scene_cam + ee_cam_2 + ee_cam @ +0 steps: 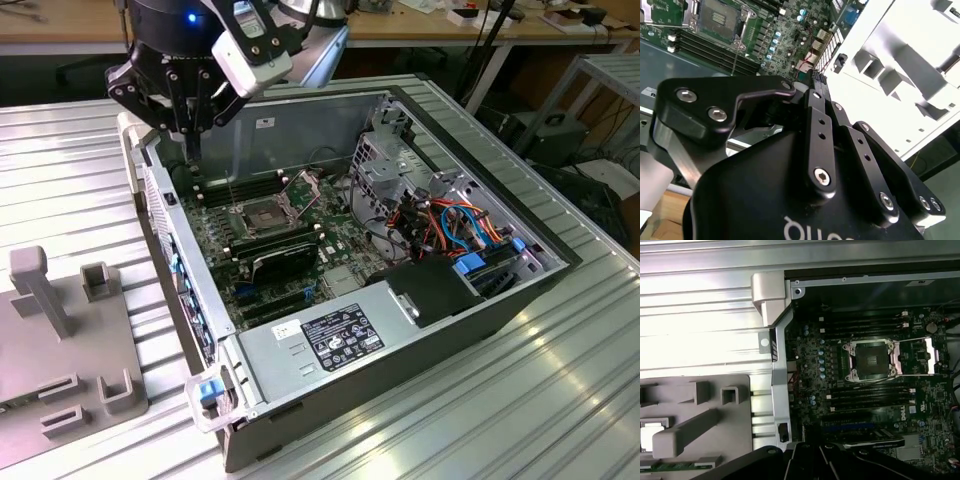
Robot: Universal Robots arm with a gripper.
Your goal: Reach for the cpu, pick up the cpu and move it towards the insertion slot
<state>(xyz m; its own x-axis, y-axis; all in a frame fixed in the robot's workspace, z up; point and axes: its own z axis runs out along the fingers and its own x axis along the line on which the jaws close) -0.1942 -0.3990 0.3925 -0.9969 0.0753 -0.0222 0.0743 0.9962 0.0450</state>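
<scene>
Nearest, on the ribbed metal desk [540, 400], lies the open computer case [430, 365]. Its near end is taken up by a grey power unit [320, 345] with a label. Beside the case, on the exterior view's left, stands a grey fixture [50, 340] with posts and pockets. In the first wrist view the cpu [649, 436] sits in one pocket of that fixture, a pale square cut off by the picture's edge. It is outside the case and well apart from me.

Farther in, the green motherboard [335, 240] carries a black card [285, 262] with a glossy top. Just beyond the card is the insertion slot [262, 215], a silver frame around a dark centre, with its cover plate [305, 187] swung open beside it. Long black memory slots [867, 395] run along both sides of it. On the exterior view's right are a metal drive cage [385, 165] and coloured cables [455, 225].

My pincer [195, 135] hangs above the case's far corner on the exterior view's left, over the motherboard's edge and short of the insertion slot. It is clenched. Beyond it stand wooden benches [60, 30].
</scene>
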